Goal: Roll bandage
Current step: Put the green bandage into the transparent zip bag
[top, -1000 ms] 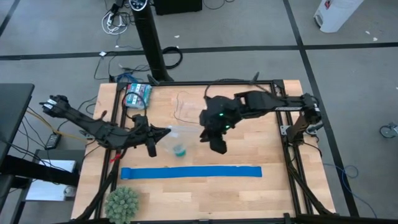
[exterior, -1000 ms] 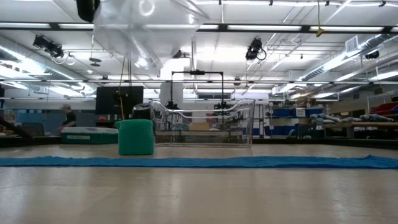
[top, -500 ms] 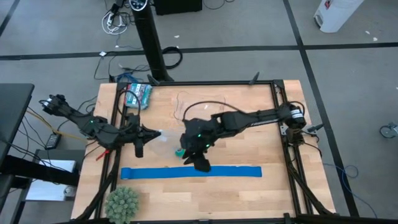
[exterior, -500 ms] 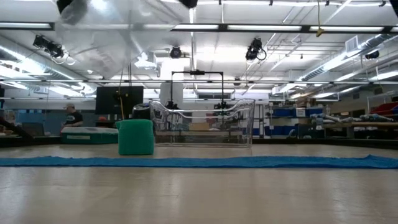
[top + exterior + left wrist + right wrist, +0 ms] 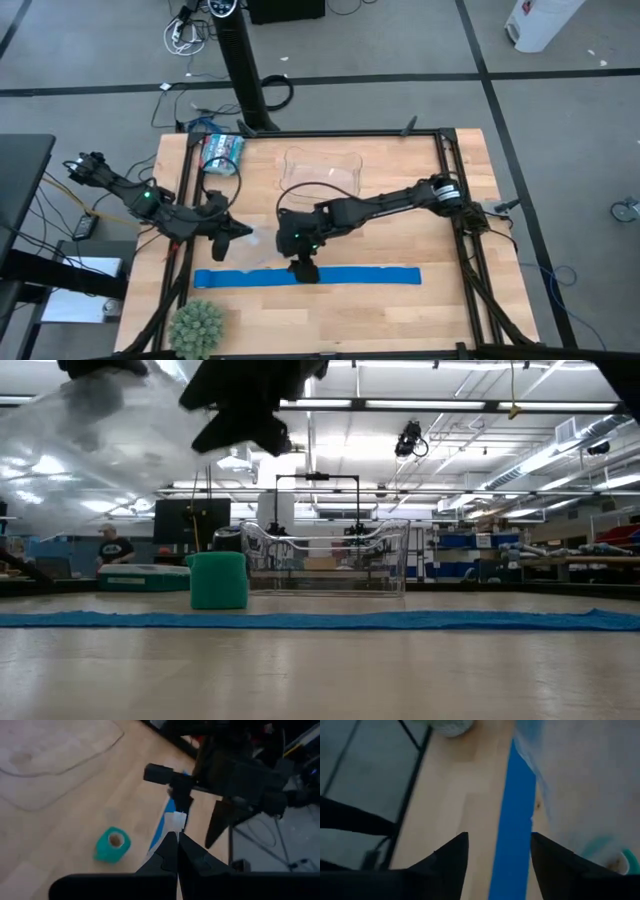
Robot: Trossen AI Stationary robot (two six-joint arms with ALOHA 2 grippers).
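The bandage is a small teal roll point(image 5: 218, 580), standing on its flat end on the table just beyond the long blue strip point(image 5: 350, 276). It also shows in the left wrist view point(image 5: 112, 845); my right arm hides it in the high view. My right gripper point(image 5: 303, 268) hangs open over the blue strip point(image 5: 517, 820), left of the strip's middle and a little nearer than the roll. At the table's left, my left gripper point(image 5: 238, 230) is shut on a clear plastic bag point(image 5: 70, 460). My left gripper pinches a small bit of the clear bag's edge point(image 5: 176, 822) between its two fingertips. The fingers slant down from the table's left side. The bag hangs in the air above the table point(image 5: 70, 460), clear of the wood.
A clear plastic container point(image 5: 320, 170) stands at the far middle. A teal packet point(image 5: 222, 150) lies at the far left corner. A green spiky ball point(image 5: 197, 325) sits at the near left corner. Bare wood lies right of the strip's middle.
My right gripper has swung down and toward the table's near-left, from the middle of the table to just over the blue strip beside the roll. My left gripper has drawn back a little toward the left edge with the clear bag. The roll and the strip have not moved.
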